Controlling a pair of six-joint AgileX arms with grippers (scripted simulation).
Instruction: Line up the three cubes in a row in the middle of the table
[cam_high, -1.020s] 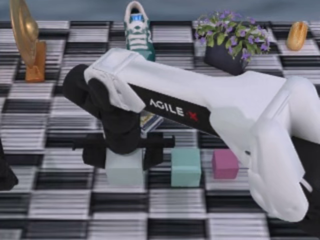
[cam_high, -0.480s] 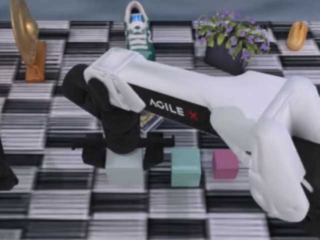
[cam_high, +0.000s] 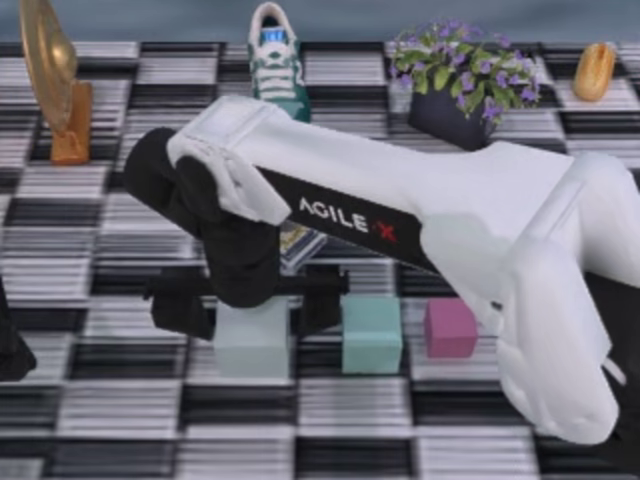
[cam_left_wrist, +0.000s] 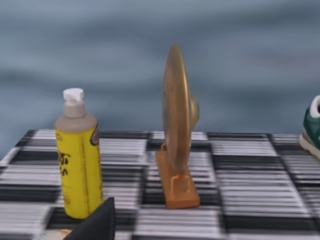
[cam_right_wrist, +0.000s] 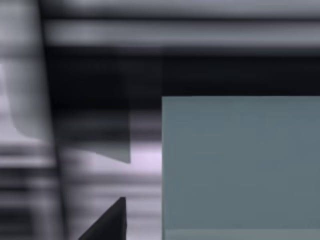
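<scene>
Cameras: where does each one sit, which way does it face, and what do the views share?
Top view: above the table, looking down on the mint cube, teal cube and pink cube; right arm spans it, right gripper open astride the mint cube.
Left wrist view: parked low at the left edge, facing a yellow bottle, gold ornament and sneaker; a dark fingertip shows.
Right wrist view: close above the mint cube.
Shared: ornament, sneaker, mint cube.

The only lettering I can read is "AGILE X" in white, the X in red, on the black panel along the right arm (cam_high: 345, 220), toward 12 o'clock of the cubes. The yellow bottle (cam_left_wrist: 79, 165) carries dark print, too small to make out.
</scene>
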